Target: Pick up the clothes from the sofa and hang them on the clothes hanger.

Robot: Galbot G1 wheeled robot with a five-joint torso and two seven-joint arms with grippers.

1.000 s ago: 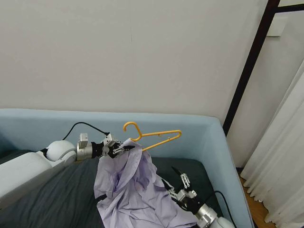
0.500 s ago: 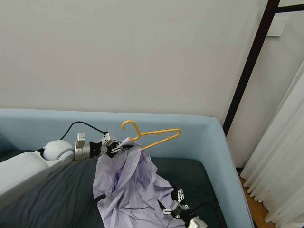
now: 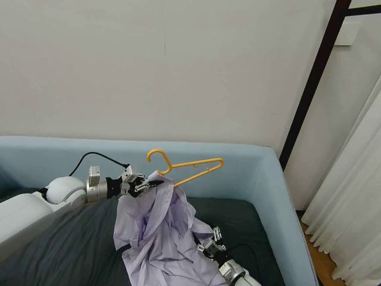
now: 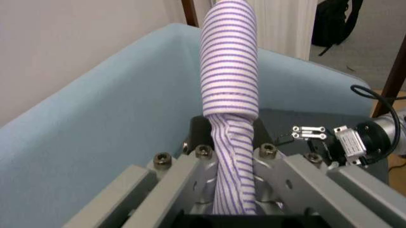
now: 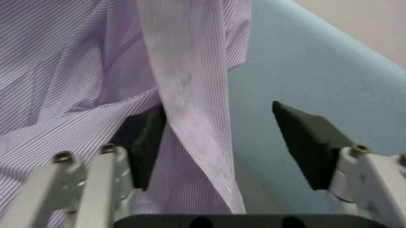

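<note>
The head camera looks forward and down from high up at a pale blue sofa (image 3: 262, 173) against a white wall (image 3: 178, 71), taking in the left hand (image 3: 141, 183) and right hand (image 3: 209, 238). The left wrist camera sits just behind its hand, facing along the fingers (image 4: 171, 180), very near the striped shirt (image 4: 229, 71). The right wrist camera peers out between its pads (image 5: 311, 142), close to the same shirt and sofa.
</note>
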